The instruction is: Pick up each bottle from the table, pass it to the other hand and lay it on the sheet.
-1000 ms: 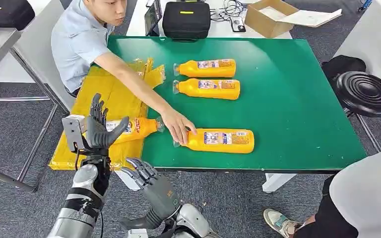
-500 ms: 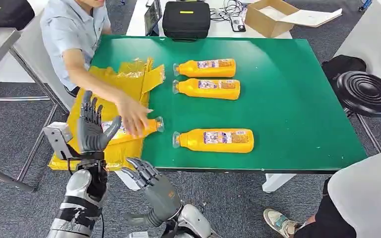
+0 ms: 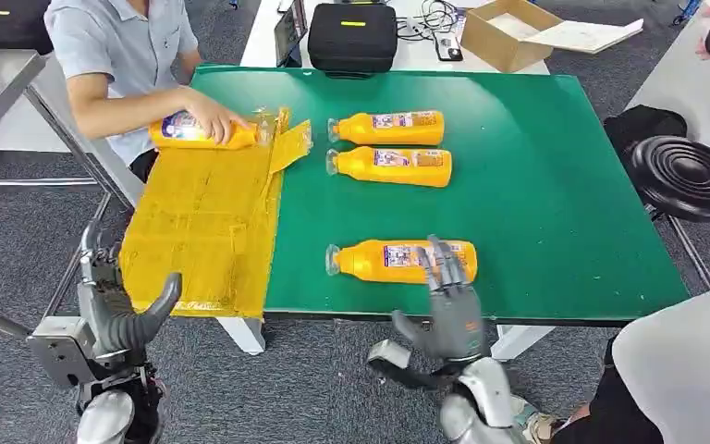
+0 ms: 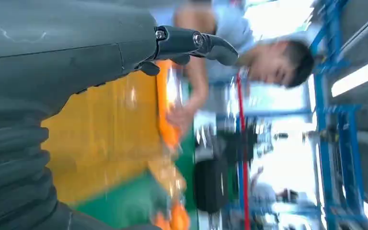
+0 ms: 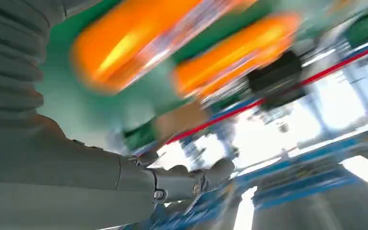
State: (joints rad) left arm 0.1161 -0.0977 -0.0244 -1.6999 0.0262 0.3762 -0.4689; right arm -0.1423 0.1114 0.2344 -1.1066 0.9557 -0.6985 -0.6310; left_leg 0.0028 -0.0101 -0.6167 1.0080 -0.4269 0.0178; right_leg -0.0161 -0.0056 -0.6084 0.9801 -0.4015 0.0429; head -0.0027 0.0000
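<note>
Three orange bottles with clear caps and printed labels lie on their sides on the green table [image 3: 555, 185]: the nearest bottle [image 3: 397, 261] by the front edge, two more [image 3: 388, 146] toward the back. A person's hand [image 3: 211, 117] holds a fourth bottle [image 3: 189, 132] at the far end of the yellow sheet [image 3: 203, 222]. The right hand [image 3: 448, 301], fingers spread and empty, moves at the table's front edge, its fingertips overlapping the nearest bottle. The left hand [image 3: 116, 310], fingers apart and empty, is raised beside the sheet's front corner.

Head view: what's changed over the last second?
The person's hand carried the bottle from the sheet's near part to its far end. The right hand moved to the nearest bottle; the left hand moved off the sheet. The two far bottles stayed.
</note>
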